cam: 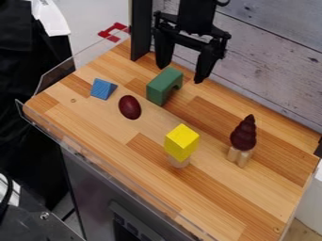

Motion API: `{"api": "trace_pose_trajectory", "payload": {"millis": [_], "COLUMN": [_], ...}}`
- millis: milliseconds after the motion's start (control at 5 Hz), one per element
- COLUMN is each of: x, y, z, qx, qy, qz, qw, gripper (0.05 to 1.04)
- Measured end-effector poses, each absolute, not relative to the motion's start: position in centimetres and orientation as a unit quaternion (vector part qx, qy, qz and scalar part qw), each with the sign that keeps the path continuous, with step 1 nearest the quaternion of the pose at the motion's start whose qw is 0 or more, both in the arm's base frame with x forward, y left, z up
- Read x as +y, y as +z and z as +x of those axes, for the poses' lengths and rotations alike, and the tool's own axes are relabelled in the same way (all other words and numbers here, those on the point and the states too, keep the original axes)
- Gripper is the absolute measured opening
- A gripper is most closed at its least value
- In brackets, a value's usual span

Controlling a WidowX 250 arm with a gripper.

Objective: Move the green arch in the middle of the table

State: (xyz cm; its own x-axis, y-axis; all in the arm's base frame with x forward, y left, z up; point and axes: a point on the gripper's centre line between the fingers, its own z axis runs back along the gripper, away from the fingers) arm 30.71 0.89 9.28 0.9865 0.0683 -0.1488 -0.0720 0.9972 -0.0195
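Standing near back edge [267, 111] — green arch [164, 87]

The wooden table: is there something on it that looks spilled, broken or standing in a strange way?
I see no spill or damage. Slightly odd is the yellow block near the middle of the table: it perches on a narrower wooden piece, looking top-heavy.

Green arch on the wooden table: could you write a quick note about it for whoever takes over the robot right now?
Gripper: open, fingers spread, hanging by the green arch-shaped block, holding nothing.
Green arch-shaped block: on the wooden table, towards the wall side, off the middle.
Near the middle: yellow block on a light wooden piece.
Done: arch not yet gripped or in the middle.
Left: grip it, set it in the middle, release.
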Motion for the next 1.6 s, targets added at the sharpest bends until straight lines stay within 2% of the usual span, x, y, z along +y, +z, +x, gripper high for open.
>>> {"api": "trace_pose_trajectory", "payload": {"millis": [200,600,1000,1600], "x": [0.9,3.2,3.8,6.0], "y": [8.2,8.5,7.9,5.7], "z": [30.4,31.0,31.5,32.8], "qx": [0.094,0.077,0.082,0.095], "qy": [0.035,0.037,0.027,0.055], "qz": [-0.013,-0.011,-0.012,-0.037], "qw": [0.995,0.996,0.996,0.993], "gripper": [0.999,0.999,0.999,0.999]}}
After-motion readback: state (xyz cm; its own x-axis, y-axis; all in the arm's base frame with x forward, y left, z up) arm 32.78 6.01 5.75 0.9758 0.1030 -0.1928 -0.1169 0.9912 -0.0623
